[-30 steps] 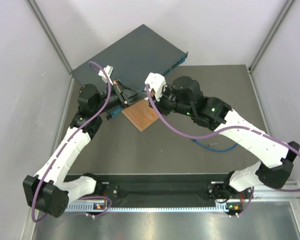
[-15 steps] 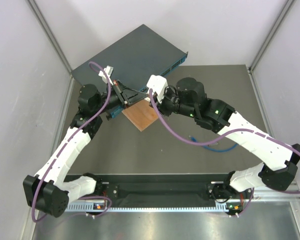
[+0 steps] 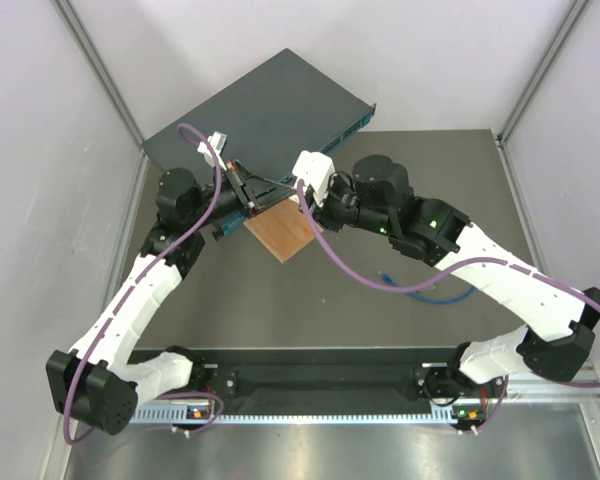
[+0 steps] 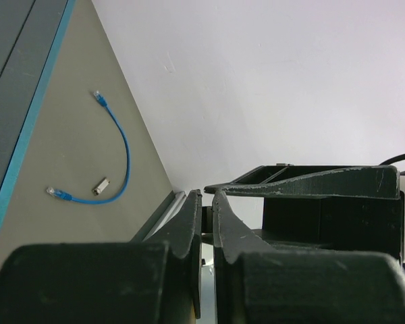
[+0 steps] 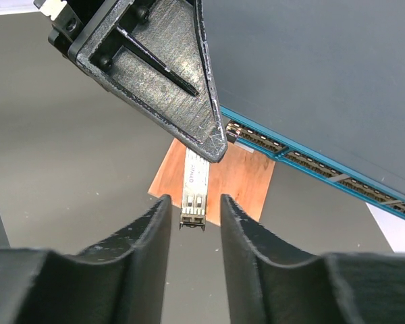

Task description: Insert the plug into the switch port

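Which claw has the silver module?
The left claw, shut on the silver module; the right claw is open, straddling it with gaps either side.

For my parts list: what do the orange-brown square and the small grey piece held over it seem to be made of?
The orange-brown square looks like wood or fibreboard: matt, warm brown, faintly streaked. The small grey piece looks like metal: pale silver sheen, a printed label; its dark end may be plastic.

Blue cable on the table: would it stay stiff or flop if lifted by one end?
Probably flop: the blue cable is thin and lies in a loose curve, so it would likely droop. Being so slender, it is probably light. Its plug looks small, perhaps fiddly to pinch.
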Motion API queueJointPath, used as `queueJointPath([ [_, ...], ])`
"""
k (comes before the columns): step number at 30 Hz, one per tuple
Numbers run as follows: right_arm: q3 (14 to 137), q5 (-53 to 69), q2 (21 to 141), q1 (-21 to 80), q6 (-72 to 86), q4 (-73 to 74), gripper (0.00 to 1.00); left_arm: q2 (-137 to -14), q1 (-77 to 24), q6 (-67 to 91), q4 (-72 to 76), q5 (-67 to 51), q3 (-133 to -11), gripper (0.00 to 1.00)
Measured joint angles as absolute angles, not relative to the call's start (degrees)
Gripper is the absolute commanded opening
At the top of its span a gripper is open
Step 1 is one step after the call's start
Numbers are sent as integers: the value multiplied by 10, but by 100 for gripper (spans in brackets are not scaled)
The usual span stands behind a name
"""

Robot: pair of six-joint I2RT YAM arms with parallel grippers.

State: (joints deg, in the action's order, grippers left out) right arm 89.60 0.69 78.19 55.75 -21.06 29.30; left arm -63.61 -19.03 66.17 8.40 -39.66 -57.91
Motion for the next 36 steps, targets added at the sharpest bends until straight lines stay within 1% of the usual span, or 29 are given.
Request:
queueJointPath([
  [4,896,7,786,557,-214,292,38,-636,-190,664,85,-397,-579,0],
  [7,896,7,792,557,-215,292,35,-636,-190,665,86,-398,-579,0],
  [8,896,7,795,557,-215,292,28,-636,-190,666,86,-399,-579,0],
  [10,896,7,798,557,-219,292,19,-636,-190,666,86,-400,-578,0],
  [11,896,7,798,557,-219,292,8,-636,-190,666,86,-401,-578,0],
  [12,896,3,799,557,-218,292,0,-636,-190,665,86,-401,-578,0],
  [13,896,3,799,556,-216,291,0,-636,-190,665,86,-400,-578,1],
  [16,896,3,799,555,-214,291,0,-636,-190,661,86,-398,-578,35],
  [17,896,4,799,554,-214,291,0,-636,-190,657,86,-395,-578,41],
  [18,896,4,799,554,-213,291,0,-636,-188,650,83,-393,-578,58],
  [19,896,5,799,554,-210,292,0,-636,-185,641,74,-390,-581,65],
  [21,896,5,799,554,-202,293,0,-638,-175,616,46,-375,-600,73],
  [25,898,-7,808,554,-171,304,0,-640,-158,518,-22,-303,-687,75],
  [28,928,-27,847,554,-139,328,0,-636,-157,439,-54,-230,-743,75],
  [32,955,-51,900,554,-101,349,0,-620,-157,351,-91,-141,-760,74],
  [36,973,-69,924,554,-71,369,0,-623,-157,291,-125,-85,-750,74],
])
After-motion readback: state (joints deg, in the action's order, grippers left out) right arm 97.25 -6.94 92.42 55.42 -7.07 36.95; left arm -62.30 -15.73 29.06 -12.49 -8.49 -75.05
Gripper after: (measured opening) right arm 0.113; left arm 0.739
